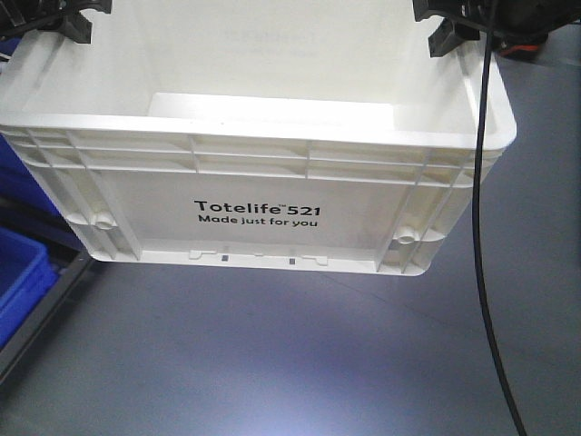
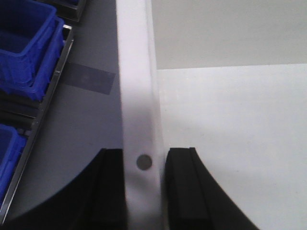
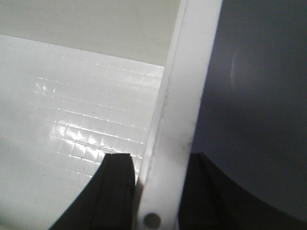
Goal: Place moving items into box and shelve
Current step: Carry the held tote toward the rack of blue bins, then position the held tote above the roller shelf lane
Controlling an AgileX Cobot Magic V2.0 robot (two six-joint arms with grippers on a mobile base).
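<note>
While the box (image 1: 259,173) is hanging above the grey floor (image 1: 272,363) in the front view, it is being carried by its two short ends — one arm on each — so its long axis is running straight across between the hands. Furthest left, blue bins (image 1: 20,272) are sitting on a low rack, just beside the box's left end.

Next, the left gripper (image 2: 144,191) is clamping the left rim (image 2: 136,96): one finger is pressing the outer face, the other the inner wall, with the rim sandwiched between. Across the span, the right gripper (image 3: 156,191) is closing on the right rim (image 3: 184,96) the same way — one finger inside over the gridded bottom, one outside. A black cable (image 1: 481,227) is dangling down past the box's right end.

Neither arm is nearer than the other; the box is lying evenly between them, level or nearly so. My judgement is that the shelving move is depending on both hands travelling together, since any lag on one side would be tilting the long axis. No plush toys are showing in the parts of the interior that are visible, though much of the floor of the box is hidden.
</note>
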